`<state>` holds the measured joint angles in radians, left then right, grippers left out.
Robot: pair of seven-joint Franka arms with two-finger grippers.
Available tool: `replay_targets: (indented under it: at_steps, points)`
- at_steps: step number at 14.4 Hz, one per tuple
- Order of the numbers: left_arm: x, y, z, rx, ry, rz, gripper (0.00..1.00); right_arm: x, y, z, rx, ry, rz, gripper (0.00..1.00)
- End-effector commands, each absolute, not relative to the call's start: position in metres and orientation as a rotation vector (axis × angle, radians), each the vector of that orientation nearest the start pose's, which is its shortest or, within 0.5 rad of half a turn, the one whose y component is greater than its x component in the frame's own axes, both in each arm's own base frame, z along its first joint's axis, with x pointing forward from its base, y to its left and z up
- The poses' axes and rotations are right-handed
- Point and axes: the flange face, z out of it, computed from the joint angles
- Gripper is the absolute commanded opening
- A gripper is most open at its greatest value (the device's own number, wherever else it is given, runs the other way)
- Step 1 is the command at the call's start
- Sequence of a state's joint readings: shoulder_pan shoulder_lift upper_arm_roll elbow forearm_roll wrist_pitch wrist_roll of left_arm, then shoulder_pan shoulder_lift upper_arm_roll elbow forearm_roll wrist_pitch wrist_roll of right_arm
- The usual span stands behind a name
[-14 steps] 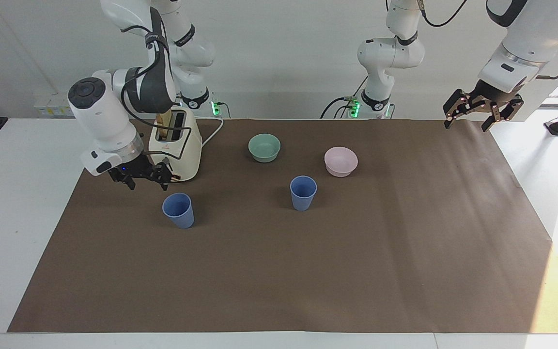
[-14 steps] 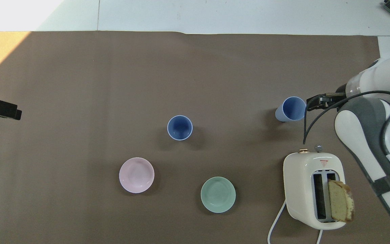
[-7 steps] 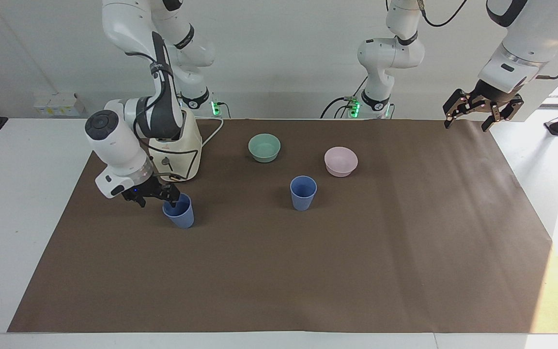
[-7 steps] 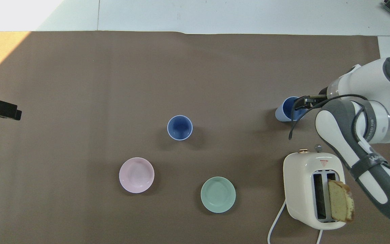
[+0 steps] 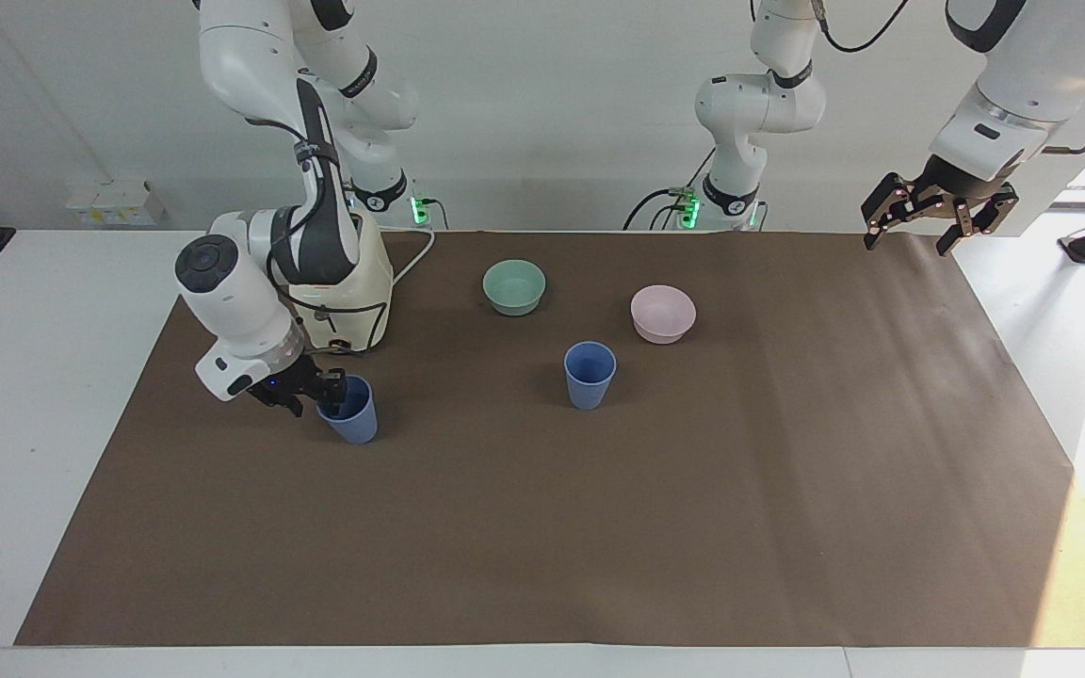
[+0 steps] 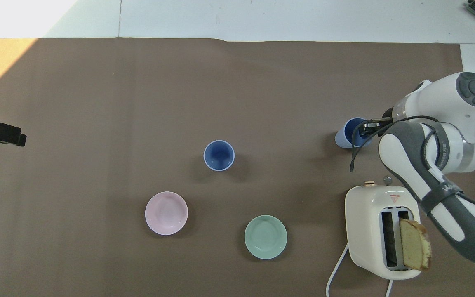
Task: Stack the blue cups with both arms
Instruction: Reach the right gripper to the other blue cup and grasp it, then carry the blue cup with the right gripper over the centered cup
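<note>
We note the white counter [image 5: 43,424] under a brown mat [image 5: 599,527] that carries everything. The right arm [image 5: 307,235] bends down at its own end of the counter; the left arm [image 5: 1004,104] waits raised over the mat's corner nearest its base. A cream toaster [image 6: 379,231] with a slice of bread [image 6: 415,244] in one slot stands on the mat toward the right arm's end. Nearer the middle sit a teal bowl [image 5: 514,286] and a pink bowl [image 5: 662,313], well apart.

One blue cup [image 5: 590,375] stands upright at the mat's middle, farther from the robots than both bowls. The second blue cup [image 5: 348,412] stands farther from the robots than the toaster. The right claw [image 5: 324,394] is at this cup's rim, one finger inside the mouth and one outside; it is closing but has not yet clenched on the wall. The cup rests on the mat.

The left claw [image 5: 929,221] hangs released, fingers spread, grasping nothing.
</note>
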<state>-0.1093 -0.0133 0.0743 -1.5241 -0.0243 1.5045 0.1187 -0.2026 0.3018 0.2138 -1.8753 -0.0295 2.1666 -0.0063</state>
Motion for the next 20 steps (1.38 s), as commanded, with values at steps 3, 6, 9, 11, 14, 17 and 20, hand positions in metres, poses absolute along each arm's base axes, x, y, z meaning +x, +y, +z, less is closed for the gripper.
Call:
replay_targets:
  at_steps: [3, 6, 9, 11, 14, 17, 20]
  points:
    - [0.541, -0.017, 0.653, -3.145, 0.248, 0.018, 1.0, 0.628, 0.013, 0.374, -3.093, -0.095, -0.021, 0.0]
    - [0.541, -0.017, 0.653, -3.145, 0.248, 0.018, 1.0, 0.631, 0.027, 0.386, -3.094, -0.035, -0.029, 0.0]
    - [0.541, -0.017, 0.653, -3.145, 0.248, 0.018, 1.0, 0.635, 0.048, 0.425, -3.091, -0.011, 0.007, 0.0]
    - [0.541, -0.017, 0.653, -3.145, 0.248, 0.018, 1.0, 0.638, 0.077, 0.462, -3.084, 0.045, 0.008, 0.0]
    - [0.541, -0.017, 0.653, -3.145, 0.248, 0.018, 1.0, 0.632, 0.137, 0.488, -3.093, 0.007, -0.016, 0.0]
    - [0.541, -0.017, 0.653, -3.145, 0.248, 0.018, 1.0, 0.604, 0.224, 0.509, -3.113, 0.035, 0.035, 0.0]
    - [0.541, -0.017, 0.653, -3.145, 0.248, 0.018, 1.0, 0.568, 0.303, 0.518, -3.138, 0.092, 0.015, 0.0]
